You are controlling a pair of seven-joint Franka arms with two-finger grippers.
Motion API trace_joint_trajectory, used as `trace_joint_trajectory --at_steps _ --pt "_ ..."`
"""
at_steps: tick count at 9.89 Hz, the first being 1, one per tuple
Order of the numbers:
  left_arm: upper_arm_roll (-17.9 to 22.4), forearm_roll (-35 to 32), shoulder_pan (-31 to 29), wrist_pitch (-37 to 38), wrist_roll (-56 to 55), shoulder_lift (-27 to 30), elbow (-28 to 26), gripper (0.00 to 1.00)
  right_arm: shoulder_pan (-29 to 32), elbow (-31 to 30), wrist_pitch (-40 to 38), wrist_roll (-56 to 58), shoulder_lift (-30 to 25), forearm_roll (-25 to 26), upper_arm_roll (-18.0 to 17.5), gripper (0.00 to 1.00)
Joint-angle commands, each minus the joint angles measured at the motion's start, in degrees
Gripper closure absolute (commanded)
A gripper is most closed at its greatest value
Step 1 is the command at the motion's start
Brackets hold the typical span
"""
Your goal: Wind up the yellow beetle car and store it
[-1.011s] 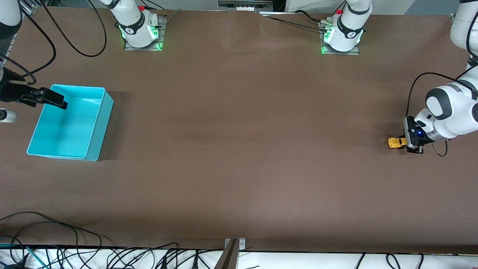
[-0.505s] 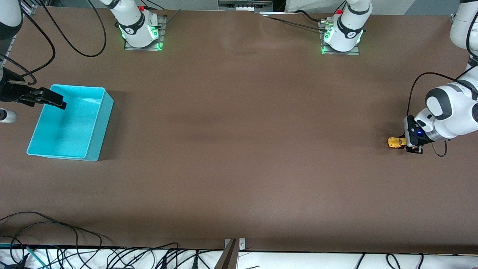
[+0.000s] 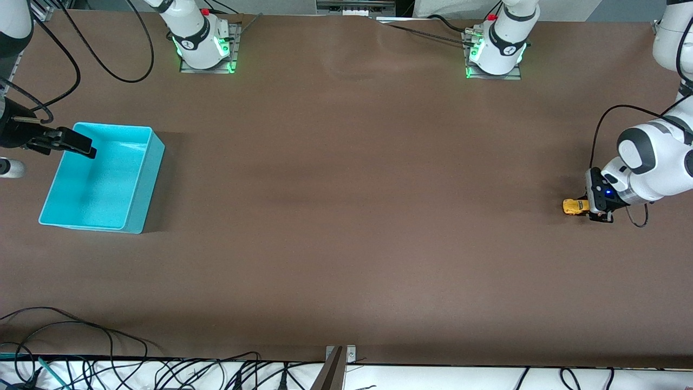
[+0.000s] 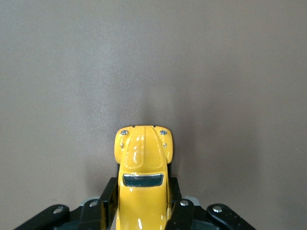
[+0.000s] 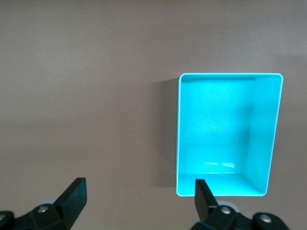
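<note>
Two arm bases with green lights stand along the top edge of the front view, on a plain brown surface [image 3: 346, 162]. Loose black cables run along the bottom edge. A turquoise bin [image 3: 103, 176] sits at mid-left of the frame, at the right arm's end. The right hand [image 3: 73, 142] hangs over the bin's upper-left corner, arm coming in level from the frame's left edge, waiting. At mid-right, the left arm bends down to the surface; the left hand [image 3: 586, 206] has the yellow beetle car [image 3: 574, 206] at its tip, low on the surface at the left arm's end.

Left wrist view: car [image 4: 143, 179] at bottom centre, nose pointing up the frame, wheels on the surface. Black fingers [image 4: 107, 203] press against both its flanks, closed on the rear half.

Right wrist view: fingers [image 5: 73, 196] spread wide at the bottom edge, nothing between them. Bin [image 5: 228, 134] right of centre, inside bare.

No readable writing in any view.
</note>
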State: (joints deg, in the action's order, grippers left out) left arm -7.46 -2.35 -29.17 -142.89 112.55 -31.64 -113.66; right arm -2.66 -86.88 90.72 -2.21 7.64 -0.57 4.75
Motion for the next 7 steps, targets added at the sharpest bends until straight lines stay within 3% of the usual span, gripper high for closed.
trace_joint_trajectory --at_steps 1,2,3,4,7 --pt "-0.2 -1.3 -1.2 -0.5 0.2 -3.1 1.8 0.92 -0.2 0.5 -0.6 0.2 -0.3 0.8 0.0 0.0" --pt "-0.2 -1.3 -1.2 -0.5 0.1 -3.1 1.8 0.8 -0.2 0.5 -0.7 0.2 -0.3 0.8 0.0 0.0" --pt "-0.2 -1.3 -1.1 -0.5 0.1 -3.1 1.8 0.34 -0.2 0.5 -0.6 0.2 -0.3 0.8 0.0 0.0" --pt "-0.4 -1.3 -0.9 0.3 0.1 -2.7 1.9 0.0 -0.2 0.5 -0.6 0.2 -0.3 0.8 0.0 0.0" --pt "-1.2 -1.3 0.4 11.2 -2.3 -2.2 6.8 0.0 -0.2 0.5 -0.6 0.3 -0.3 0.8 0.0 0.0"
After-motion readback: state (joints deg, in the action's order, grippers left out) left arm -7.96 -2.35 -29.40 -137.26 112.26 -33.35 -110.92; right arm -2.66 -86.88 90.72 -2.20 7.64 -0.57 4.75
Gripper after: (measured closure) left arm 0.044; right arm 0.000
